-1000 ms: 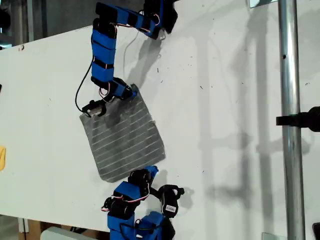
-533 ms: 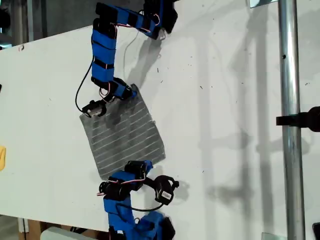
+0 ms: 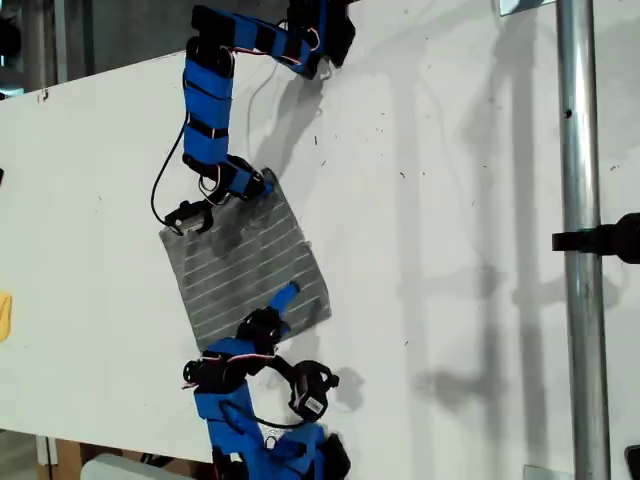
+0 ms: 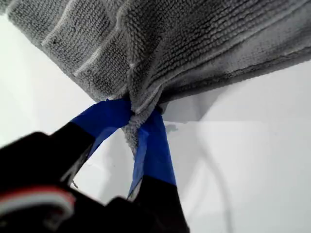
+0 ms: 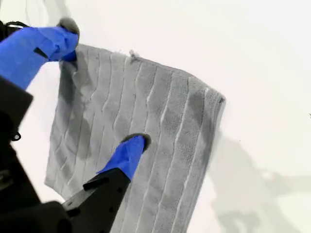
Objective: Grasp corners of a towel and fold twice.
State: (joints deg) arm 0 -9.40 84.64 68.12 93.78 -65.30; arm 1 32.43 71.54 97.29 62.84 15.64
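Lying flat on the white table [image 3: 450,200], the towel [image 3: 245,280] is grey with thin white stripes; no writing readable. My first gripper [image 4: 137,116] is clamped on one of its corners [image 4: 136,104]. My second gripper [image 5: 102,87] stands apart over the towel, toward 6 o'clock in the exterior view.

This looked like a robotics lab or workshop bench rather than a home. A plain white tabletop [image 3: 450,200], scuffed and speckled with small dark marks, carried two small blue-and-black hobby arms [image 3: 208,110] with exposed servo wires, one mounted at each edge. A bare metal pole [image 3: 578,240] with a black clamp [image 3: 600,240] stood at the exterior view's right, and dim, unfinished space showed beyond the tabletop at the exterior view's upper left.
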